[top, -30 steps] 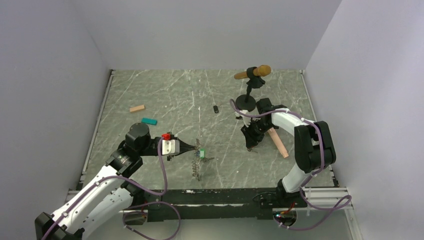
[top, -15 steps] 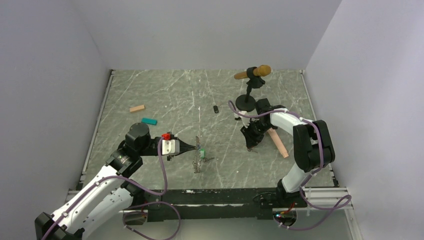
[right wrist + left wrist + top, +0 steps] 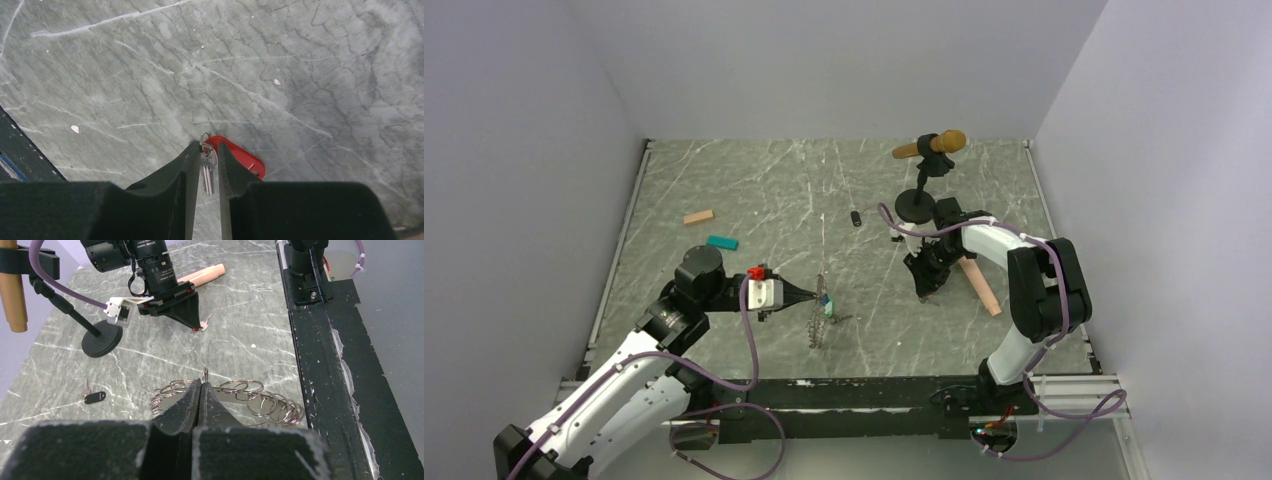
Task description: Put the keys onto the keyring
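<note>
While only the right arm sits low over the table (image 3: 754, 190), the left gripper (image 3: 201, 385) is pinched fully shut on the keyring (image 3: 265, 402). It grips partway along, with loops spilling out either side of the tip. Well apart from it, the right gripper (image 3: 206, 147) is closed to a thin slit with the red key (image 3: 206, 176) in it. The metal is between the fingers and the tag pokes out onto the marble (looks gripped, can't swear to it).

Handling, my guess: the keyring is limp linked wire, light, and will swing and slide, so pin one loop close to its split. The keys are tiny, flat and slick, so take the metal head, not the tag.

Count:
- Keys, 4: red key in the right gripper, green and blue keys against the keyring, dark key (image 3: 94, 397) loose near the microphone stand (image 3: 915, 203).
- Keyring, 1.
- Blocks, 2: tan block (image 3: 698, 216), teal block (image 3: 722, 242).
- Pink stick (image 3: 981, 288), 1.
</note>
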Robot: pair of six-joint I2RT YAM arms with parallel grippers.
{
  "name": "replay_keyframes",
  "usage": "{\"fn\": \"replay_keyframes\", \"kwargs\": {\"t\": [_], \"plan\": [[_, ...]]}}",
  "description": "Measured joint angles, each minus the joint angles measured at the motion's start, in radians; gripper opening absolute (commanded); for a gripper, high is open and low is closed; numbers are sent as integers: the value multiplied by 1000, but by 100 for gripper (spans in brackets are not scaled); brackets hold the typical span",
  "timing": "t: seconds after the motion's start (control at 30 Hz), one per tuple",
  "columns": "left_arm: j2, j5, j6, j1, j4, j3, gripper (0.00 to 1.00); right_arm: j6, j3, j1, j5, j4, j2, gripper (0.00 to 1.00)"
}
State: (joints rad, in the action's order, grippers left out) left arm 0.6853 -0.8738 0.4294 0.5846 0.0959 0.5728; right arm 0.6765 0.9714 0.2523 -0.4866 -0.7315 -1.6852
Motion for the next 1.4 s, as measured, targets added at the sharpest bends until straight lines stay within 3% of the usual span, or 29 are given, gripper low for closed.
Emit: {"fn": "replay_keyframes", "kwargs": {"t": [0.17,0.3,0.67,0.83,0.97,1.13,1.4], "plan": [[0,0,0,0,0,0,0,0,0,2,7,0,0,14],[0,0,0,0,0,0,0,0,0,2,8,0,-1,1],[0,0,4,0,0,0,0,32,28,3,-29,-21,5,0],[0,0,2,0,-10,0,0,275,85,3,-198,-140,120,0],[16,-1,2,0,-30,14,0,555,240,15,-378,-307,227,0],[56,-3,8,0,-34,81,0,828,418,82,-515,-492,231,0],[106,-29,-10,0,-115,114,0,1041,460,153,-625,-689,230,0]]}}
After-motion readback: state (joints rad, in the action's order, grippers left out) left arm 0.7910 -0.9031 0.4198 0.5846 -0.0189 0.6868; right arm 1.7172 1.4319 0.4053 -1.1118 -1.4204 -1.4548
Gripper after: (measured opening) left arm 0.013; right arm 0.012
